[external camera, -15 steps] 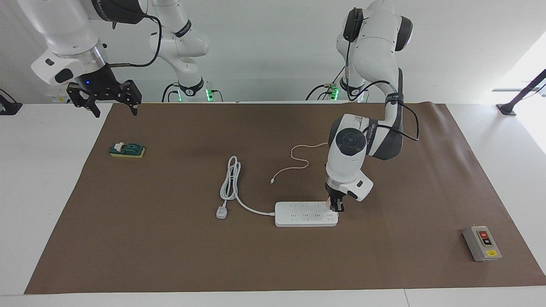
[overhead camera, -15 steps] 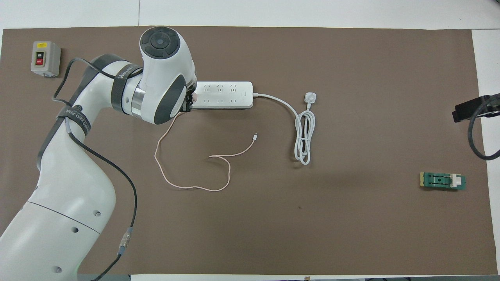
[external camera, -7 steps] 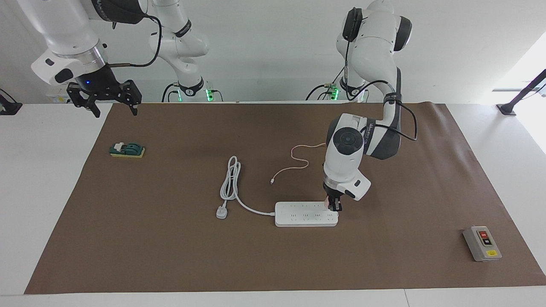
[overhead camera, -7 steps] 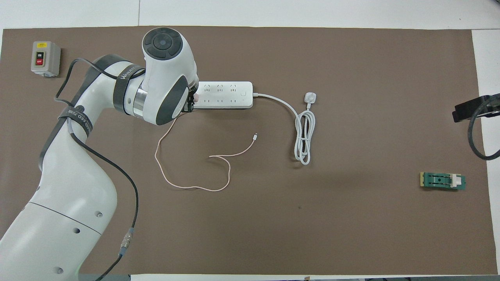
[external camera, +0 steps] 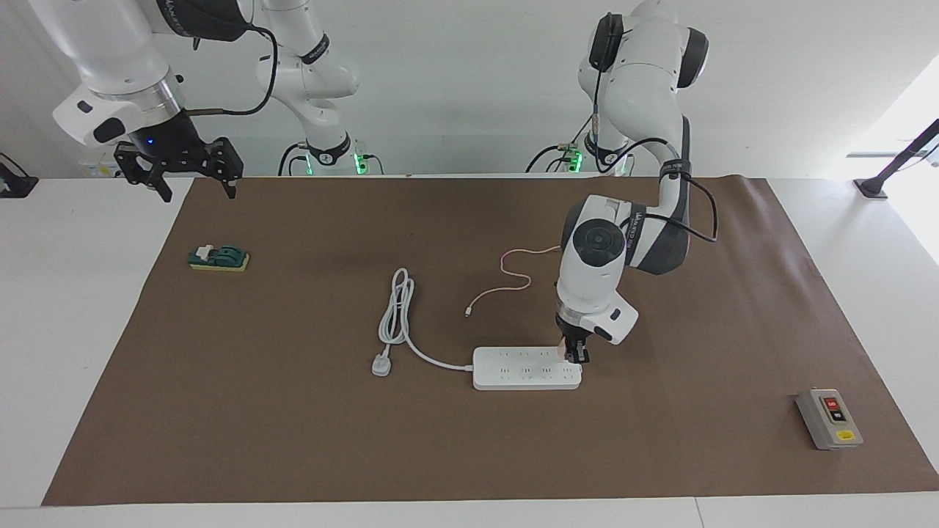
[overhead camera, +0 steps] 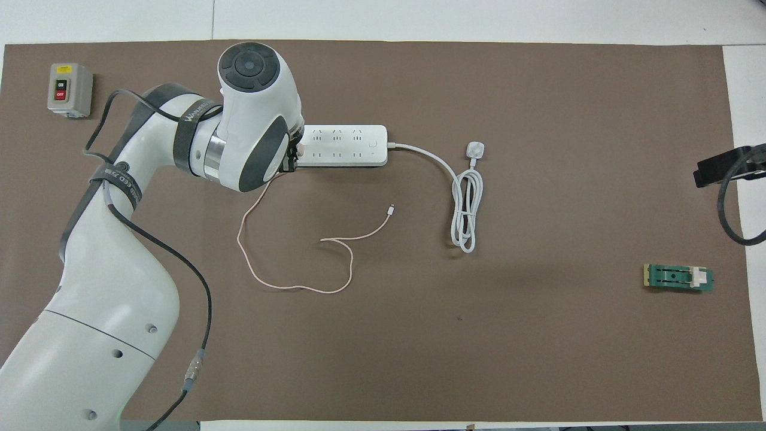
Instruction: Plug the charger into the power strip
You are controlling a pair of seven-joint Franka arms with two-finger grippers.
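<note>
The white power strip (external camera: 524, 368) lies flat on the brown mat, its thick cord leaving toward the right arm's end. My left gripper (external camera: 576, 356) points straight down over the strip's end toward the left arm's end. It is shut on the pale pink charger (external camera: 563, 351), which is on or just above the sockets there. The thin pink cable (external camera: 513, 282) trails back toward the robots. In the overhead view the left wrist hides the charger and that end of the strip (overhead camera: 341, 145); the cable (overhead camera: 287, 286) loops on the mat. My right gripper (external camera: 192, 176) waits open, high over the table's edge.
A grey switch box (external camera: 829, 418) with a red button sits at the left arm's end of the mat. A green block (external camera: 218, 258) lies at the right arm's end. The strip's white three-pin plug (external camera: 381, 364) and coiled cord (external camera: 396, 308) lie beside the strip.
The left wrist has shifted very slightly while its gripper stays on the charger at the strip's end. The right arm has not moved.
</note>
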